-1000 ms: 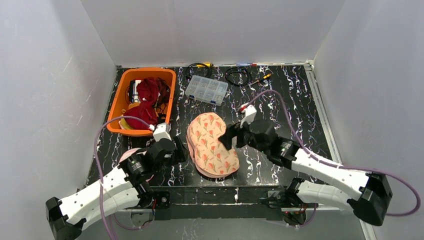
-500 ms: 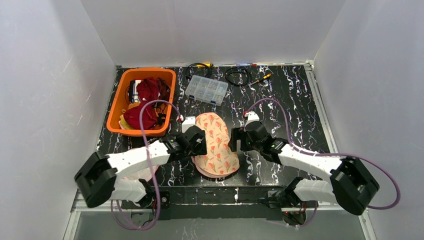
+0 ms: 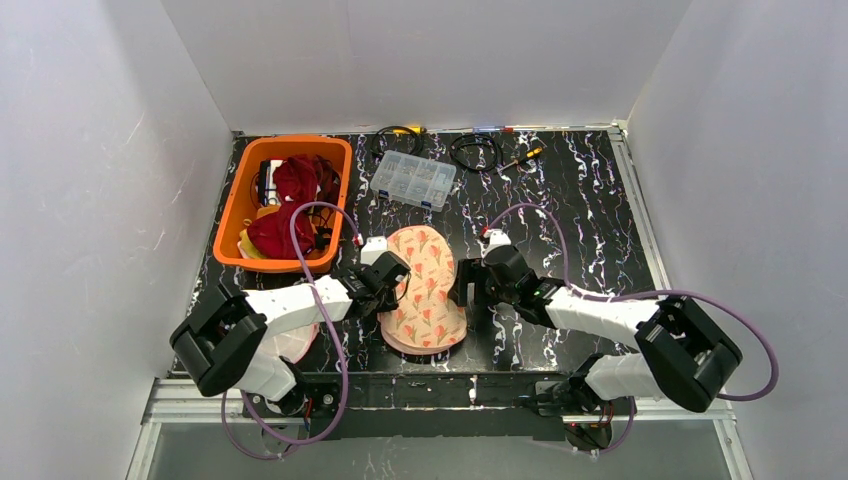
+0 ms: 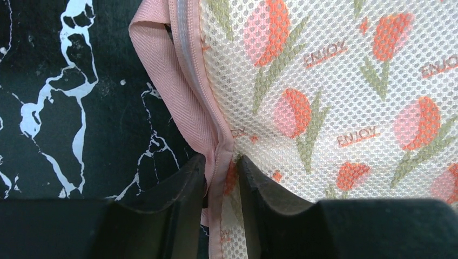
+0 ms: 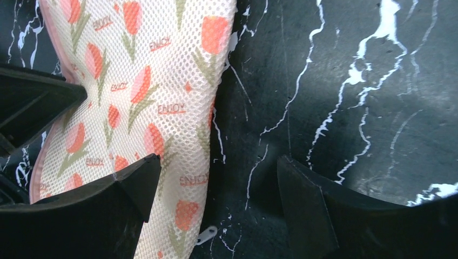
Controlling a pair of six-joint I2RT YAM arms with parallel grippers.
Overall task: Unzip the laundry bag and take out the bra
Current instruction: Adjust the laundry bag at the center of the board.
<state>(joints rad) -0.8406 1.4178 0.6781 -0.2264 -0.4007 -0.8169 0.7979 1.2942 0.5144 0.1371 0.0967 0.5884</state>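
Observation:
The laundry bag (image 3: 425, 288) is a white mesh pouch with orange tulips and pink trim, lying flat at the table's front centre. My left gripper (image 4: 221, 164) is part open around its pink zipper-edge seam (image 4: 186, 102) at the bag's left side (image 3: 392, 283). My right gripper (image 5: 216, 178) is open at the bag's right edge (image 3: 468, 284), one finger (image 5: 129, 189) over the mesh, the other over bare table. A small white zipper pull (image 5: 206, 234) lies by the bag's edge between its fingers. The bra is hidden inside the bag.
An orange basket (image 3: 243, 198) with red clothes stands at the back left. A clear plastic parts box (image 3: 413, 180) and black cables (image 3: 476, 150) lie at the back. A pink item (image 3: 300, 340) lies under the left arm. White walls enclose the table.
Both arms have swung in to the bag. My left gripper has reached its left edge and partly closed around the seam; my right gripper has lowered to its right edge. The bag has shifted slightly.

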